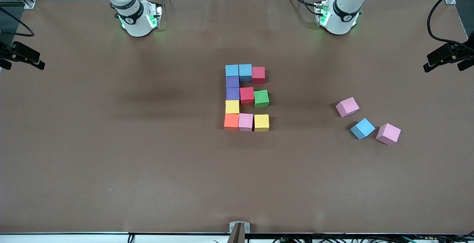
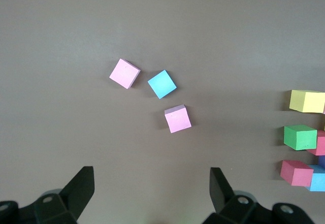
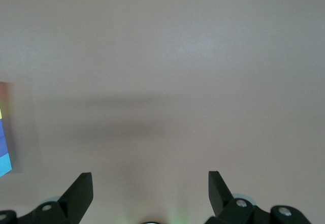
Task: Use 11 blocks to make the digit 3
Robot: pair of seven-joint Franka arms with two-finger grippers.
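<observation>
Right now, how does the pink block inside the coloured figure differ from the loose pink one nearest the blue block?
The pink block in the figure sits square, touching an orange block in the bottom row; the loose pink block lies turned at an angle, toward the left arm's end of the table, next to a loose blue block. Both look the same size and colour, and neither is held.
</observation>
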